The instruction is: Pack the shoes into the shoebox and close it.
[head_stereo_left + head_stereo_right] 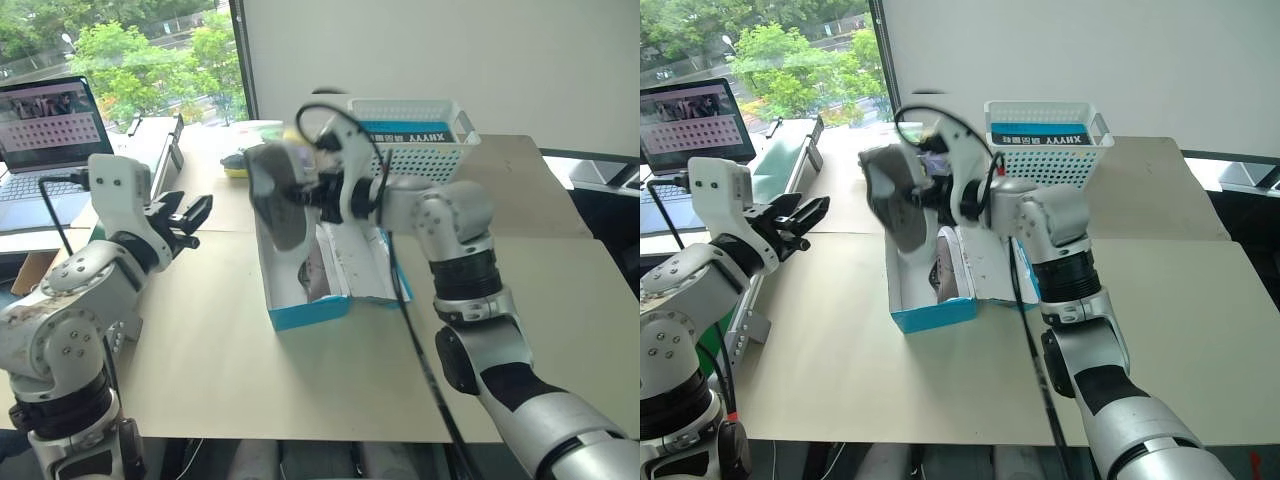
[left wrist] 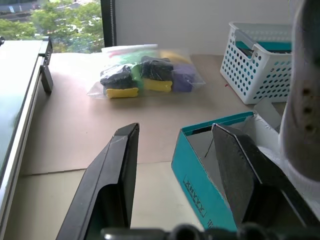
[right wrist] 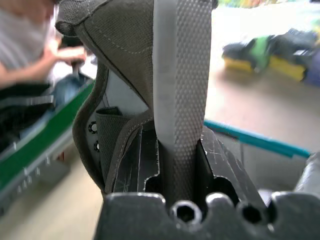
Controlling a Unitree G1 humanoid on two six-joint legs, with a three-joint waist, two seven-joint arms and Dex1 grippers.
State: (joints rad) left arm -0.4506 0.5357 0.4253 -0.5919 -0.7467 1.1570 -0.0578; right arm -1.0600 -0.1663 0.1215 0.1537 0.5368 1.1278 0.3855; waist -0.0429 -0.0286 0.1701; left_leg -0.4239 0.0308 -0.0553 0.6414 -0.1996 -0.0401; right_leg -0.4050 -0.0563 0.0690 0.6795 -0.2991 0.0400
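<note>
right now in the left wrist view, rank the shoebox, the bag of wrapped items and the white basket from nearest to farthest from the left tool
1. The teal shoebox: nearest, its corner right beside the open left tool.
2. The clear bag of black, yellow and purple items: farther back on the table, toward the window.
3. The white lattice basket: about as far back, beyond the shoebox; too close to call against the bag.

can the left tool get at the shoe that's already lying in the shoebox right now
Probably not directly: the right tool holds the other shoe over the shoebox, blocking the shoe inside. The left tool stands open, off to the side.
</note>
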